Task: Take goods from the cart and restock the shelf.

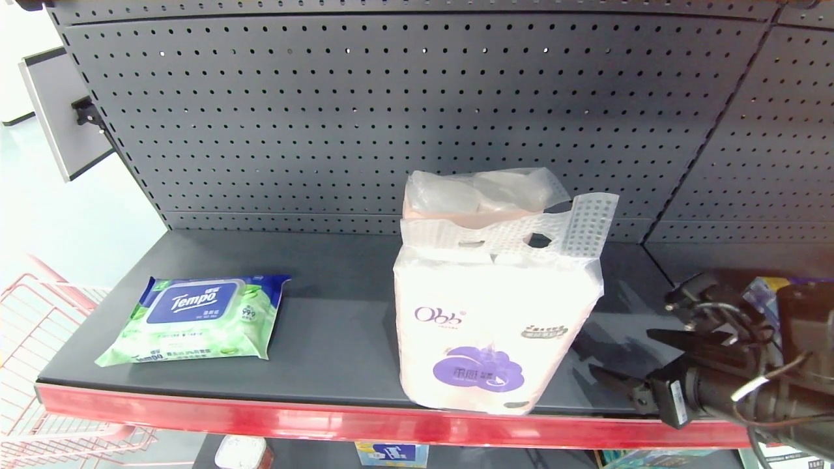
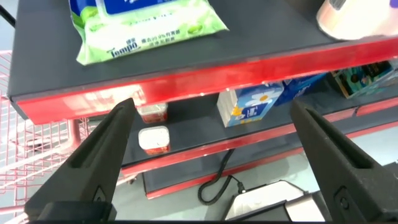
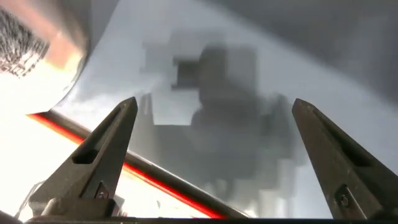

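1. A dark grey metal shelf (image 1: 339, 326) with a red front edge runs across the middle of the head view. A grey perforated back panel (image 1: 391, 117) rises behind it.
2. A flat green-and-blue pack of wet wipes (image 1: 195, 319) lies on the shelf at centre left of the frame, close to the front edge.
3. A tall white plastic-wrapped pack of toilet rolls with a purple label (image 1: 495, 326) stands upright just right of centre. Its base is at the front edge, and its perforated carry handle sticks up at the top. It is well apart from the wipes.
4. A red wire cart (image 1: 32, 312) shows at the lower left edge of the frame, beside and below the shelf end.
5. The right arm enters low at the right edge of the frame, roughly level with the shelf front. The black right pincer (image 1: 622, 355) points left towards the roll pack. Its jaws are spread wide and empty, near the pack's lower right side but not touching it.
6. In the left wrist view the left pincer (image 2: 211, 106) is also spread wide and holds nothing. It sits in front of and below the red edge, with the wipes (image 2: 149, 28) lying on the shelf above that edge.
7. On the lower shelf beyond it stand a blue-and-white carton (image 2: 249, 106) and a small white-lidded jar (image 2: 153, 138).
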### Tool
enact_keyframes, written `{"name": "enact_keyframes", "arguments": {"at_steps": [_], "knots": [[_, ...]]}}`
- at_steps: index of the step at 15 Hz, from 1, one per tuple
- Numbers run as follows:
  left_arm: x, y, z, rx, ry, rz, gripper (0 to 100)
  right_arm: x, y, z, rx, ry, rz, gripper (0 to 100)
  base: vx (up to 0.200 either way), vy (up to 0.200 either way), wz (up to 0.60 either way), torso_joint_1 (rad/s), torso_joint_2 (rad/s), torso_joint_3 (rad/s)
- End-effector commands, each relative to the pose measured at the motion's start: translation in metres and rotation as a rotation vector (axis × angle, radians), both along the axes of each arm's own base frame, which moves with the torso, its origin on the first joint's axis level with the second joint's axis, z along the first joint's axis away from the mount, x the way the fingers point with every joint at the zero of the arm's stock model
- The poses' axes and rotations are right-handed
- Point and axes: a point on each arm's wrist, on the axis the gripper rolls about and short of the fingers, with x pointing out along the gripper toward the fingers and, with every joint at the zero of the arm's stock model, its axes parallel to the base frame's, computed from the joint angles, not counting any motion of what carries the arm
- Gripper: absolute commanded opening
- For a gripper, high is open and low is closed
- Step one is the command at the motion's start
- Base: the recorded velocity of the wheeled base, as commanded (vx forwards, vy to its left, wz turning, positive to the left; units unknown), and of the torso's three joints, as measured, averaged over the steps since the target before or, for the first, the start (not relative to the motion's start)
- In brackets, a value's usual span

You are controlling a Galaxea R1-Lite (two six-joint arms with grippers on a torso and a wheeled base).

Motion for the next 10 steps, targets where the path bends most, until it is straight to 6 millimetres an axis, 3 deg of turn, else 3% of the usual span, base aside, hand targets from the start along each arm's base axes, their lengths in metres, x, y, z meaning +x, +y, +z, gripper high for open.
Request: {"name": "enact_keyframes", "arguments": {"at_steps": [1,4,5,6,7,9,10], "knots": [[-0.007,0.002,-0.005,-0.013,-0.030,-0.001,100,-0.029,-0.026,0.024,0.040,-0.167,-0.079,100,0.000,0.000,0.00,0.000,0.00,0.000],[-0.009,0.002,-0.006,-0.018,-0.039,0.021,100,-0.088,-0.054,0.025,0.065,-0.350,-0.209,100,0.000,0.000,0.00,0.000,0.00,0.000],[-0.009,0.003,-0.006,-0.009,-0.037,0.050,100,-0.108,-0.064,0.021,0.045,-0.433,-0.348,100,0.000,0.000,0.00,0.000,0.00,0.000],[-0.008,0.003,-0.008,-0.002,-0.032,0.068,100,-0.115,-0.069,0.021,0.027,-0.459,-0.439,100,0.000,0.000,0.00,0.000,0.00,0.000],[-0.009,0.004,-0.013,0.009,-0.027,0.098,100,-0.131,-0.074,0.015,-0.003,-0.464,-0.571,100,0.000,0.000,0.00,0.000,0.00,0.000],[-0.012,0.005,-0.025,0.015,-0.025,0.098,100,-0.153,-0.073,0.010,-0.018,-0.382,-0.575,100,0.000,0.000,0.00,0.000,0.00,0.000],[-0.016,0.006,-0.031,0.011,-0.046,0.098,100,-0.156,-0.072,0.020,-0.006,-0.333,-0.539,100,0.000,0.000,0.00,0.000,0.00,0.000]]}}
